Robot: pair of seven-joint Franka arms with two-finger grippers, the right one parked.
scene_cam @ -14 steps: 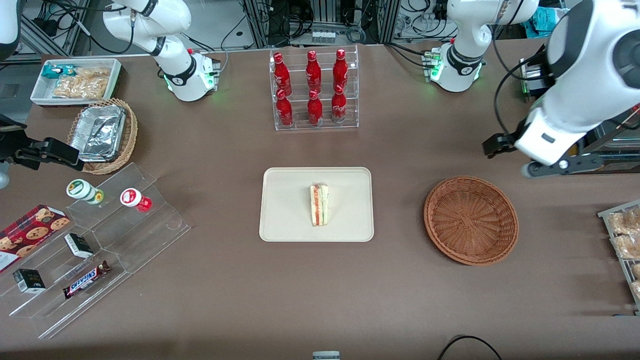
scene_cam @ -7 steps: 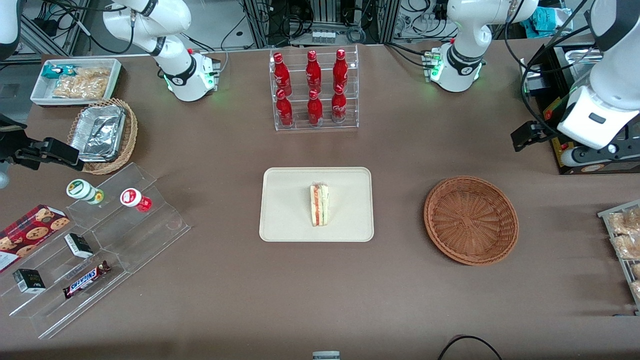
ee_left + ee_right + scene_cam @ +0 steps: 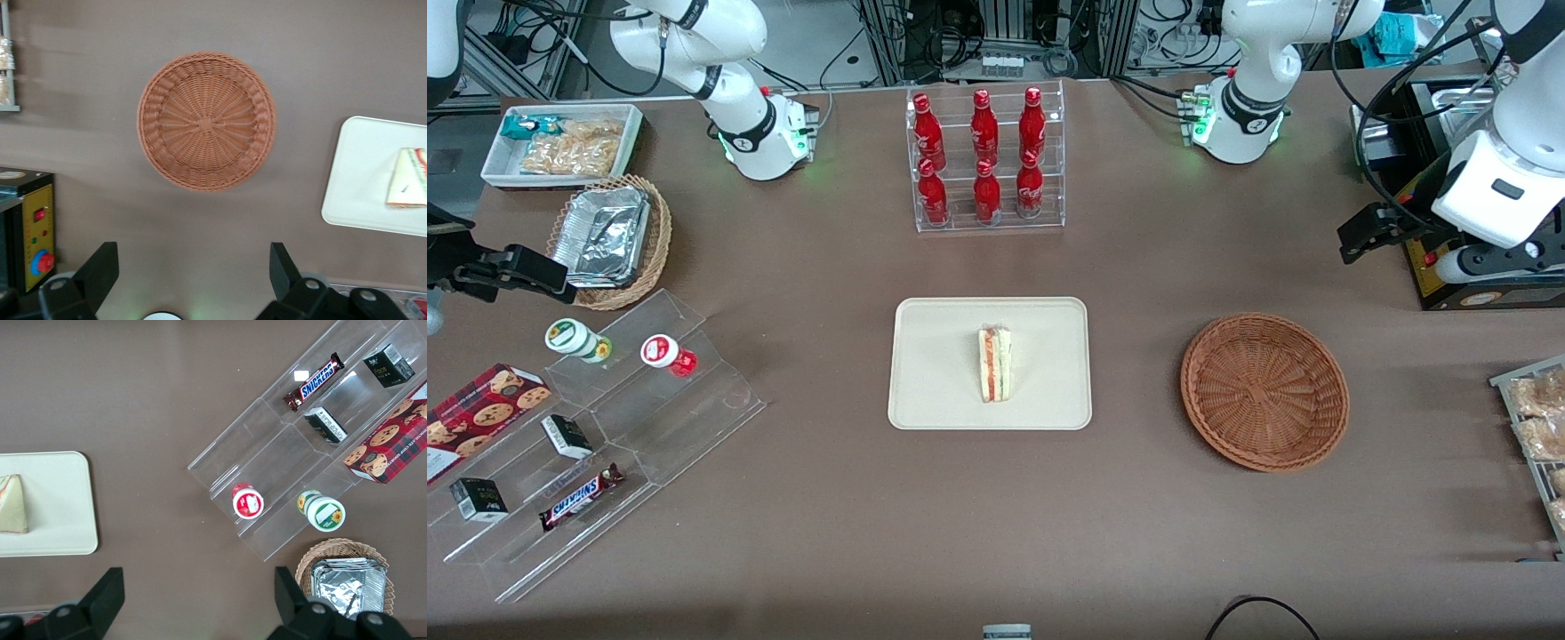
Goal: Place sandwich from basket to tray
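Sandwich [image 3: 994, 364] lies on the tray [image 3: 934, 391] mid-table, basket [image 3: 1264, 390] empty. Probably light, soft and slippery in its wrap (best pinched gently across the bread faces). Gripper [image 3: 193, 270] hovers near the table's edge, jaws spread, holding nothing.

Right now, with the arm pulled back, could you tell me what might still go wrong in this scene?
Little, I think. The sandwich stands on its edge on the tray, so a bump to the table might tip it over. The basket holds nothing, and the open gripper hangs high toward the working arm's end of the table, close to a box with a red button; a careless move there could strike it.
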